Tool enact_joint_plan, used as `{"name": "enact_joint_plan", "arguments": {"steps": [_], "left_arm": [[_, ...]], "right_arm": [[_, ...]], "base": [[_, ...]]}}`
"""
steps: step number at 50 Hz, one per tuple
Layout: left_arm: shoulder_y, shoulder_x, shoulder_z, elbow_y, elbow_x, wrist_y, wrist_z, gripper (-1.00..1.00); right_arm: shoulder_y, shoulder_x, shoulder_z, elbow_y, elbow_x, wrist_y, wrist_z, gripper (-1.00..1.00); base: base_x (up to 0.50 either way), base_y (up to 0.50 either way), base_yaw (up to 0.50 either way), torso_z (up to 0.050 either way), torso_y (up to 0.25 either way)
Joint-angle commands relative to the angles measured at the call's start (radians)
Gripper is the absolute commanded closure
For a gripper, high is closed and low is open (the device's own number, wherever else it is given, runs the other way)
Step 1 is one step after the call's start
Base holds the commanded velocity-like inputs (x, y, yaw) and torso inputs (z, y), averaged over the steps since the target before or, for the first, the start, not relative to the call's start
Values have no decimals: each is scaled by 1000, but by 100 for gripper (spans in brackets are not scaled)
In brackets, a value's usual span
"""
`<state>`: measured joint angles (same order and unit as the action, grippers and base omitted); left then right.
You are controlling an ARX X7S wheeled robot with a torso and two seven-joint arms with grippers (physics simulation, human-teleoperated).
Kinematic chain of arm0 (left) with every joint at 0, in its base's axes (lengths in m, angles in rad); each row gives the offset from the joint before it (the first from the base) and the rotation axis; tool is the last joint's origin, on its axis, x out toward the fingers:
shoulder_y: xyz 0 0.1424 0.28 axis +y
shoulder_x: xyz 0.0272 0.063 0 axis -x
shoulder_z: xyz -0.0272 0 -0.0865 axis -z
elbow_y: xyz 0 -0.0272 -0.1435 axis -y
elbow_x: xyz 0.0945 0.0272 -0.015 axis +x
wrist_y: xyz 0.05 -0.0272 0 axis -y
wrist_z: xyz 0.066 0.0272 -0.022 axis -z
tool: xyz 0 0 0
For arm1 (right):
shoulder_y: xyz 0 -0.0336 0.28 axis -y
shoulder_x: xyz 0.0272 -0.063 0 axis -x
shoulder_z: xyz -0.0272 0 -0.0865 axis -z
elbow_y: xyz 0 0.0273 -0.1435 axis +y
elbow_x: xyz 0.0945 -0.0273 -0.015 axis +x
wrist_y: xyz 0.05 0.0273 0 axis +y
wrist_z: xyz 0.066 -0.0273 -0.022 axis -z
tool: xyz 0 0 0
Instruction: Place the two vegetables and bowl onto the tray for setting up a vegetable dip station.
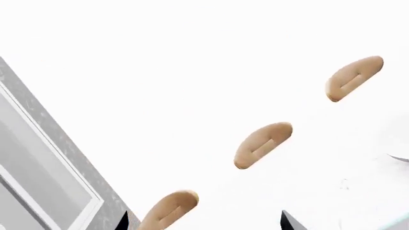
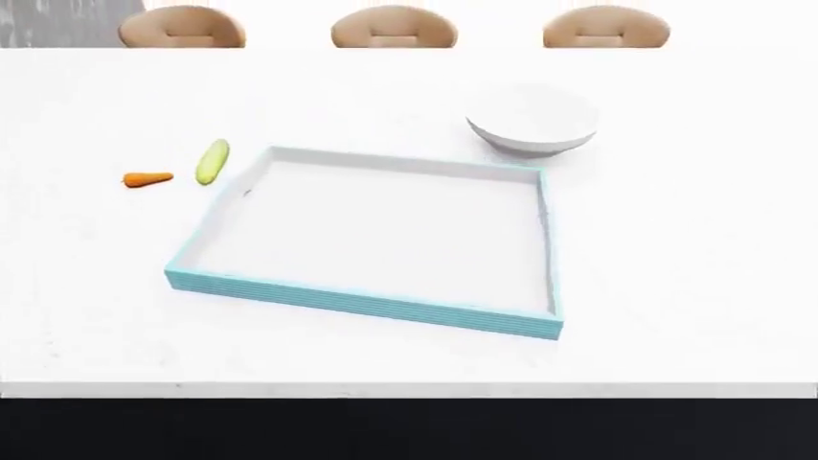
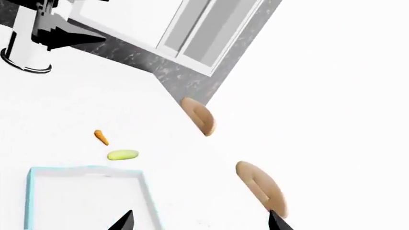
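A: Biggest first?
B: The smooth white table [image 2: 691, 287], then the shallow rectangular tray [image 2: 364, 303], blue-walled, mid-table.
A: And the rest?
B: The glossy round bowl [image 2: 532, 120] behind its far right corner; the stubby cucumber [image 2: 213, 162] and tapered carrot [image 2: 147, 179] left of the tray.
A: Grippers?
B: Only dark fingertips [image 3: 122, 222] show; can't tell their state.

- Glossy white tabletop [image 2: 665, 278] — broad and pale.
- Three tan rounded chair backs [image 2: 394, 29] line its far edge, evenly spaced.
- Speckled grey wall with a white-framed panel [image 3: 211, 36] — behind them.
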<state>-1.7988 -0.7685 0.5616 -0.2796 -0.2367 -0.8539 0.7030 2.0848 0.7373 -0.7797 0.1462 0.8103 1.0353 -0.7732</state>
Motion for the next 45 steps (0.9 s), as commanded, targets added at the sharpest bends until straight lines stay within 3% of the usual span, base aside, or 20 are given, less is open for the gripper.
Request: {"name": "enact_joint_plan", "arguments": {"steps": [1, 19, 29, 30, 36, 41, 45], "left_arm": [[-47, 22, 39, -89, 40, 70, 13, -100], [-58, 31, 52, -107, 54, 100, 17, -100], [-68, 32, 57, -110, 59, 104, 22, -100], [-68, 32, 59, -111, 61, 105, 23, -100], [-64, 39, 66, -123, 65, 118, 25, -100], [-65, 60, 78, -156, 71, 145, 31, -100], [-44, 65, 98, -170, 80, 160, 35, -100]], "right_arm": [[32, -33, -36, 69, -69, -70, -41, -100], [43, -42, -23, 94, -81, -72, -24, -100], [54, -65, -1, 134, -80, -58, 9, -100], [55, -90, 47, 179, -64, -55, 64, -100], [39, -76, 25, 149, -76, -57, 56, -100], [-9, -29, -90, 92, -104, 8, 0, -100], [-36, 0, -240, 105, -227, -100, -101, -100]], "base": [[453, 324, 0, 0, 0], [478, 263, 0, 0, 1], [500, 5, 0, 0, 0], [500, -105, 0, 0, 10], [0, 0, 0, 0, 2], [0, 0, 0, 0, 0], [0, 0, 0, 0, 0]]}}
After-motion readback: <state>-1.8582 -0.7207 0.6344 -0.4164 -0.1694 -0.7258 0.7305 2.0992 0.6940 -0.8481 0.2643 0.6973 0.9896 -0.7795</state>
